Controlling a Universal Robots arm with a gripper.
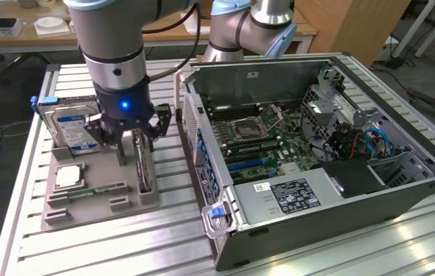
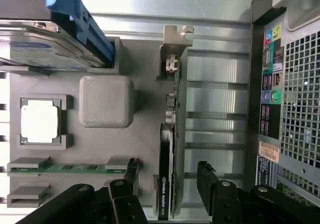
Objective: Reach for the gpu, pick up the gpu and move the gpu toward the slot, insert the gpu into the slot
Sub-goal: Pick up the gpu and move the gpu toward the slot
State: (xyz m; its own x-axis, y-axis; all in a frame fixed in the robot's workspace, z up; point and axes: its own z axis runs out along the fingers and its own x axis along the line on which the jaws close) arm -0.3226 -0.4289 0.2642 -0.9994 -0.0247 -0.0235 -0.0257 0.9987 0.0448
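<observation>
My pincer (image 2: 167, 173) is spread wide w/ nothing in it, jaws straddling the gpu (image 2: 171, 134). There's a gap on both sides, so no contact as far as I can see. The gpu stands on edge in the grey tray (image 2: 145, 83), right below me. Its long axis runs away from me toward its metal bracket (image 2: 175, 48), so my closing line crosses its thin dimension, one flat face to each jaw. My read: reach about done, grip not yet made.

Further out on the tray are the memory stick (image 2: 65, 169), cpu (image 2: 41, 121) and hard drive (image 2: 45, 48), all apart from the card. Beyond, on the gpu's other side, is the open pc case (image 1: 317, 190). The slot (image 1: 250, 165), prob. one of the blue ones on the board, lies to the exterior view's right of the gpu.
</observation>
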